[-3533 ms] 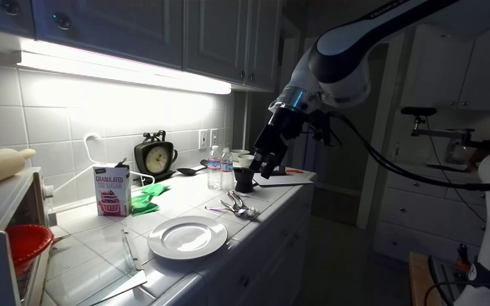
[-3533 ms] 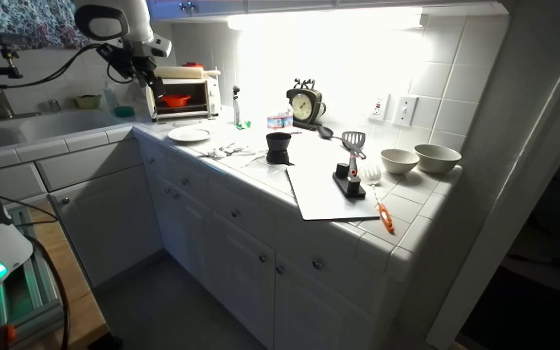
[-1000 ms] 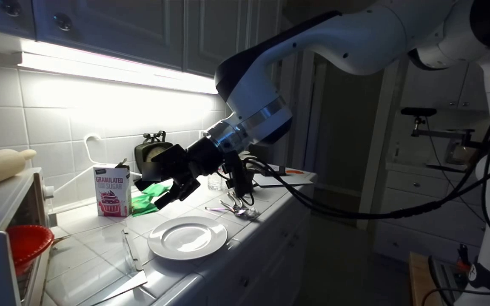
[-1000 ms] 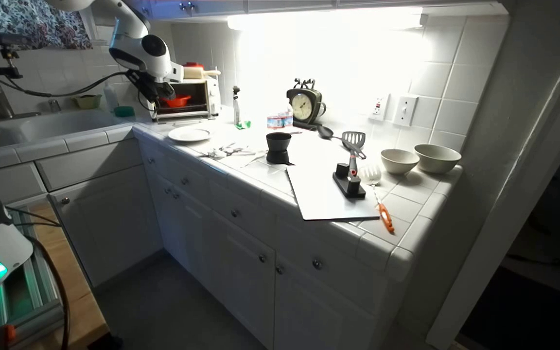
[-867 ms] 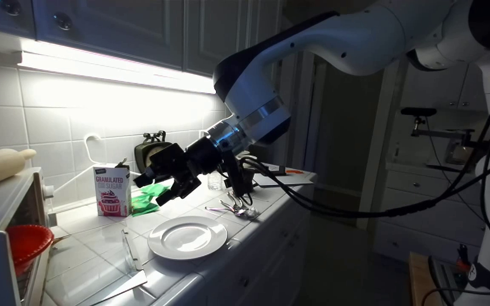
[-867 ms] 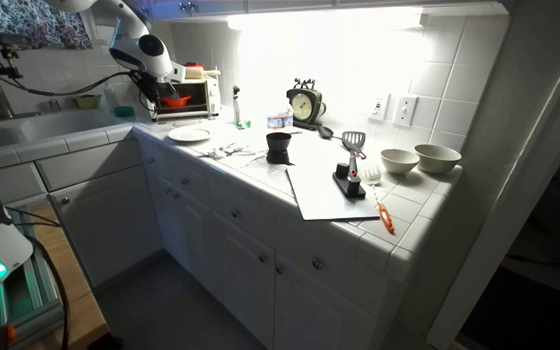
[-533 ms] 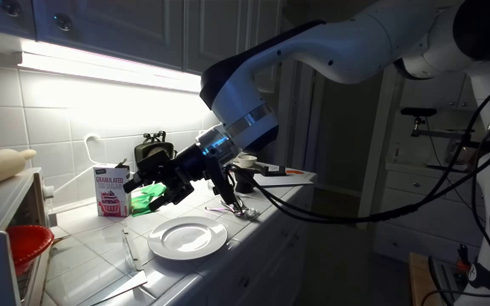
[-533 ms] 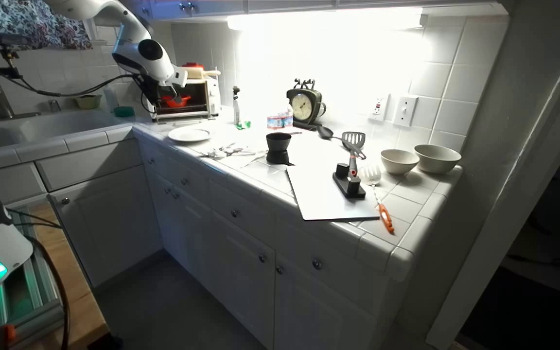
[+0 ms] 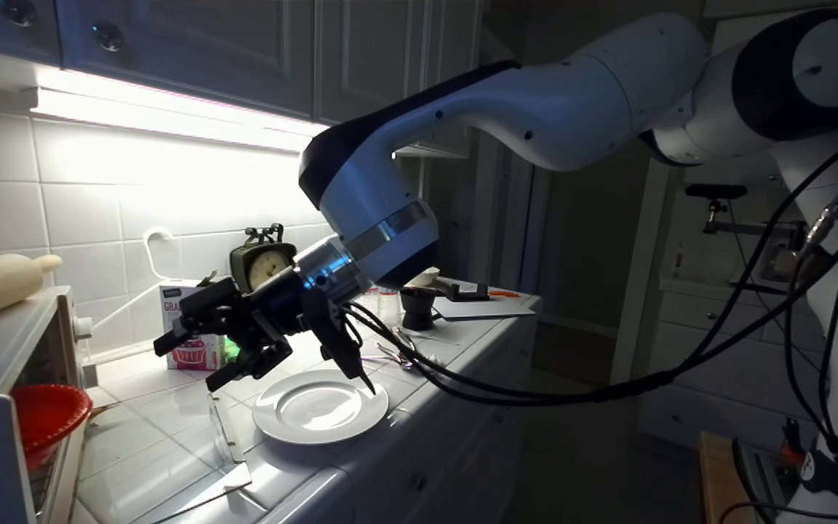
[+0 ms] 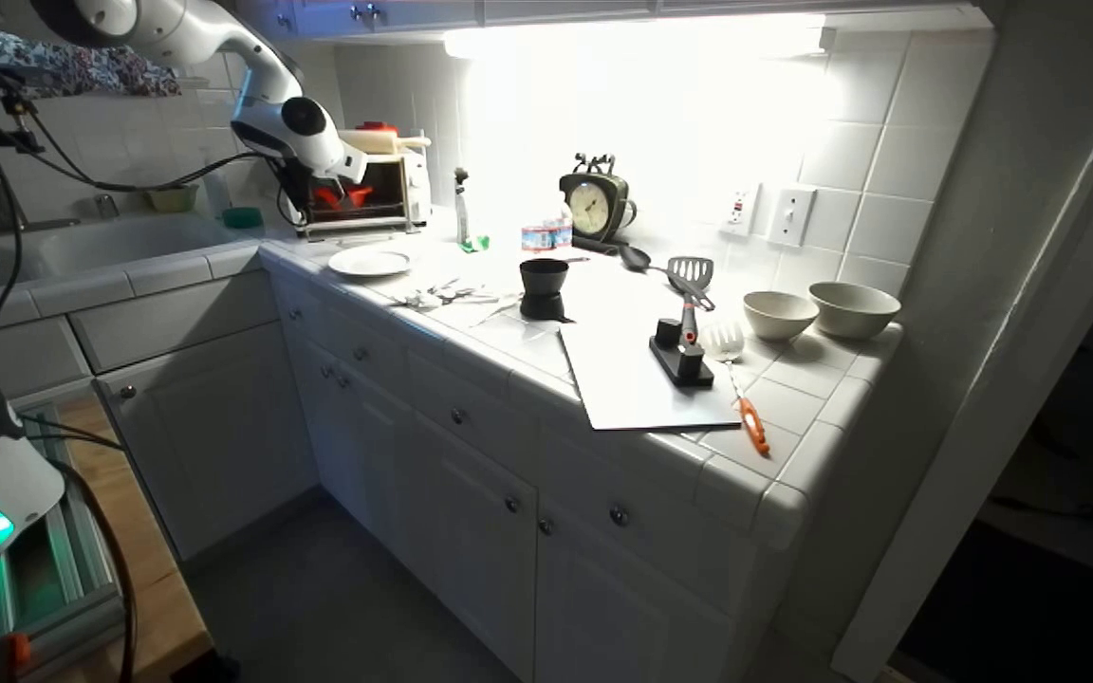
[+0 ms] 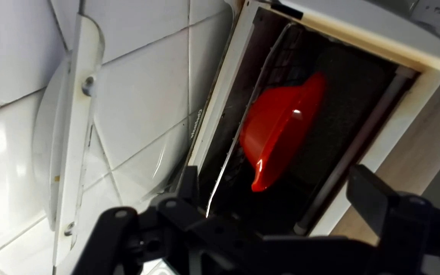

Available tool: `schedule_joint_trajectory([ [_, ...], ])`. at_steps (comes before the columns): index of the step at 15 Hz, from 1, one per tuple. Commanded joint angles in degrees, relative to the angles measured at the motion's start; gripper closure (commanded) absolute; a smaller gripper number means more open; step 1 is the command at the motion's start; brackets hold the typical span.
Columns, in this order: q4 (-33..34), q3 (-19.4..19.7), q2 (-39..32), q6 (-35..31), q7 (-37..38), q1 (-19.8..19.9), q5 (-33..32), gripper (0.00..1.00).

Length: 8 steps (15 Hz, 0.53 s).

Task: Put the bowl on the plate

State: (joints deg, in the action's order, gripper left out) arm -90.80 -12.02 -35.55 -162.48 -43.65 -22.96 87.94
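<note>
The hand [image 9: 191,361] slants down, spread wide, seemingly short of the bowl [image 11: 279,131].

A white robot arm [image 9: 535,109] arches outward in both exterior views, its silver-collared wrist [image 9: 326,268] slanting down to a tilted black gripper [image 9: 192,362], the two fingers [image 11: 371,198] spread wide apart in the wrist view.

From opposite ends, both exterior views share the counter [image 10: 613,292] and plate [image 9: 317,409]; the wrist view faces the bowl [image 11: 277,131] from near.
</note>
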Motion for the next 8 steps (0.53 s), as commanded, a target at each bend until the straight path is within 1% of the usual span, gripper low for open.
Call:
schedule_joint_trajectory([
  [1,6.0,0.9,-4.6,1.5,8.0,-1.5,-4.6,0.00],
  [4,8.7,2.2,-6.9,3.9,15.6,-2.5,-10.1,0.00],
  [5,9.4,0.6,-7.7,4.9,19.2,-1.1,-13.7,0.00],
  [8,12.9,0.3,-10.0,7.2,26.8,-0.6,-20.5,0.00],
])
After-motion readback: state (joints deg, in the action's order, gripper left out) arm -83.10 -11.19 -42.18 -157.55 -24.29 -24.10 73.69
